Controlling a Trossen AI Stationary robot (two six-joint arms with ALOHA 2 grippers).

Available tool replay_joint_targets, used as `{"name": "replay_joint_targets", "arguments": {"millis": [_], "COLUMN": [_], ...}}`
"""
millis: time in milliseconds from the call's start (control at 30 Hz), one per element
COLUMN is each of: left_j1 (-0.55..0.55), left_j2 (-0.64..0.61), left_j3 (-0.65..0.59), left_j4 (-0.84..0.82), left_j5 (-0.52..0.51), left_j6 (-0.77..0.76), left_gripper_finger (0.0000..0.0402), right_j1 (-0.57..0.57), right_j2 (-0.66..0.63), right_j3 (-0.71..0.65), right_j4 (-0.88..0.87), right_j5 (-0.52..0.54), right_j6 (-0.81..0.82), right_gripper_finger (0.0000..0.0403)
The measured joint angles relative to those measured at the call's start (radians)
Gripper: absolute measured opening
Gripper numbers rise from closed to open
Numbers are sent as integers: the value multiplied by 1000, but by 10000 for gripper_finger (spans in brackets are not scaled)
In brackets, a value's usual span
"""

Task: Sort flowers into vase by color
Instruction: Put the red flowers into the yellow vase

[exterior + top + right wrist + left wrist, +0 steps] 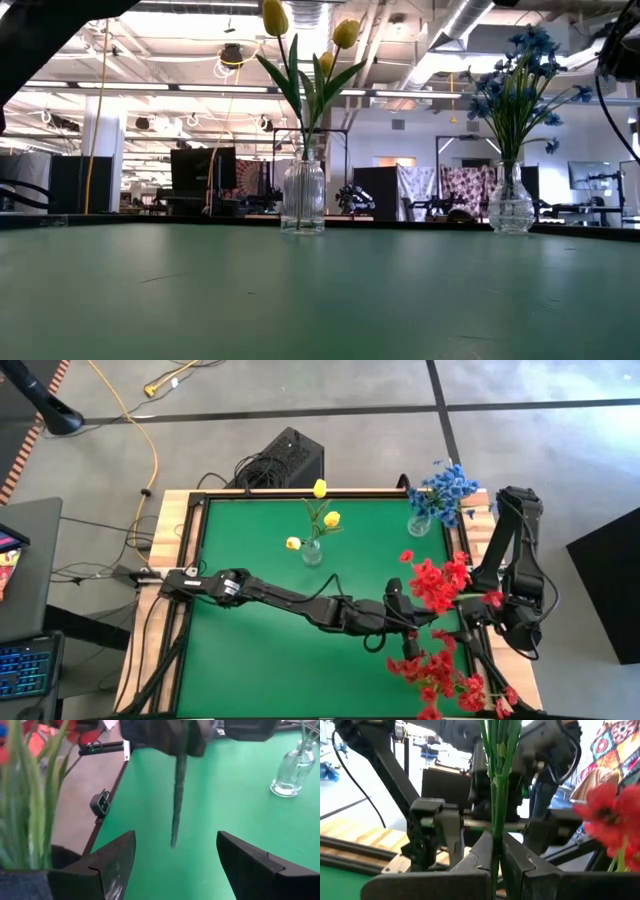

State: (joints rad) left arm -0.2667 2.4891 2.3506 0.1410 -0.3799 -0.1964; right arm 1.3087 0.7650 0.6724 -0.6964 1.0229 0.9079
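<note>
Over the green counter (260,650), the left hand (496,851) squeezes red flowers (432,582) that could slip; the right hand (175,857) is open.

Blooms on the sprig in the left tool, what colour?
Red blooms on green stems, clamped in the left tool. High view shows it best.

1. Daylight is evenly lighting the green surface (260,660); shadows are staying faint.
2. Ceiling lights (300,95) are glaring in the low view.
3. Near stems (496,795) are blurring.
</note>
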Motion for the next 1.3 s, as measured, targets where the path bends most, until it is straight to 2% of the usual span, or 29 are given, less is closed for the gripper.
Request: {"name": "replay_joint_targets", "arguments": {"millis": [133, 333, 500, 633, 900, 1133, 1300], "left_j1": [9, 26, 25, 25, 25, 27, 28], "left_j2": [-1, -1, -1, -1, -1, -1, -1], "left_j3": [1, 1, 1, 1, 1, 1, 1], "left_j4": [-2, -10, -12, -16, -15, -22, -24], "left_j5": [0, -2, -1, -2, 20, 81, 80], "left_j6": [0, -8, -16, -19, -22, -22, 5], "left_gripper_finger": [0, 0, 0, 0, 0, 14, 77], "right_j1": [-36, -76, -92, -94, -94, -94, -93], "right_j2": [0, 0, -1, -1, -2, -1, -1], "right_j3": [0, 0, 0, 0, 0, 0, 0], "right_j4": [35, 164, 143, 123, 121, 124, 121], "right_j5": [0, -1, -3, -4, -16, -75, -112], "right_j6": [-16, -168, -184, -184, -186, -192, -151], "right_gripper_finger": [305, 303, 270, 209, 31, 30, 30]}}
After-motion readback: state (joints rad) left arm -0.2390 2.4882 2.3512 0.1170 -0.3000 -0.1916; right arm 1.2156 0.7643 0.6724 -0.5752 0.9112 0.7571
